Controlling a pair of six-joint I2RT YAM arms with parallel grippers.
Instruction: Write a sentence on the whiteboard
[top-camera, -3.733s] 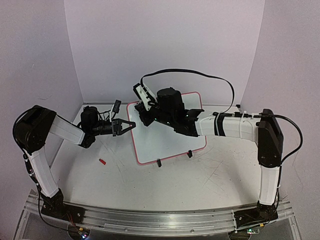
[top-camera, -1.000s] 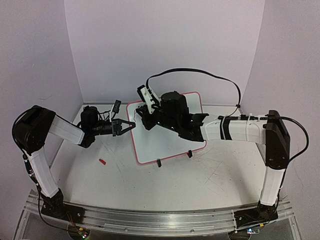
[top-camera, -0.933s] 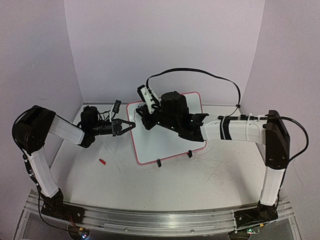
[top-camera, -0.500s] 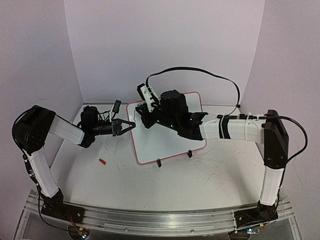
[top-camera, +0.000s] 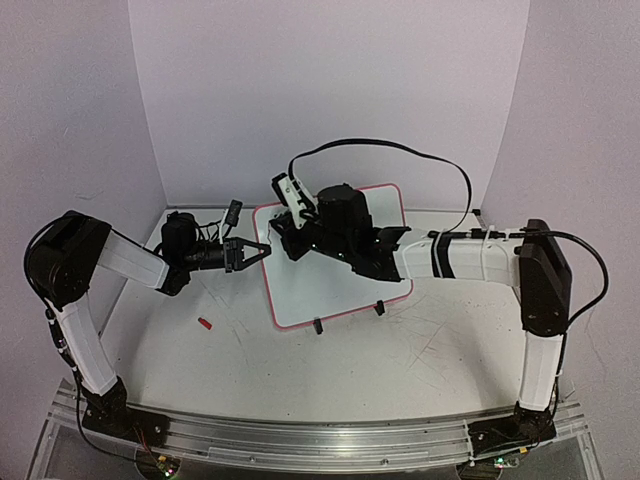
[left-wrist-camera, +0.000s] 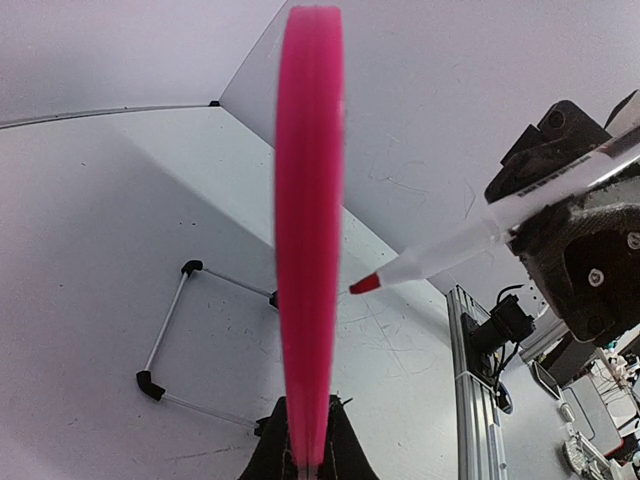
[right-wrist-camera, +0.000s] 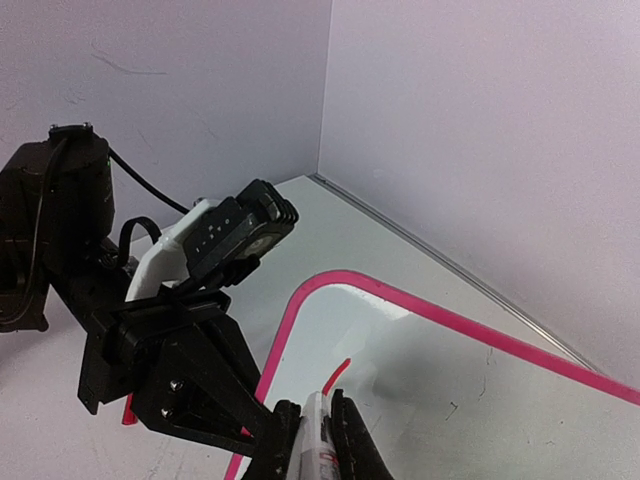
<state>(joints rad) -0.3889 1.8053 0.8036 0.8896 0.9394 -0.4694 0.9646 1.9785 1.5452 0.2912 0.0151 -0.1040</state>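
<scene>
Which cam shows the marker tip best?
Left wrist: the marker shows its red tip in clear profile beside the whiteboard rim. Right wrist: only its barrel in the right end effector. Top external: hidden behind that end effector.

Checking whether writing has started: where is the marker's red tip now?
In the left wrist view, the marker's red tip sits just right of the whiteboard's pink rim, on its writing side; the right gripper holds the marker.

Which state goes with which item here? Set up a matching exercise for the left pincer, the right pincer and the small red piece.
Items:
1. left pincer
2. right pincer
3. small red piece

States:
A. lies loose on the table
B. shut on the marker
C. shut on the rim of the whiteboard

Pairs: 1-C, 2-B, 3-A
</scene>
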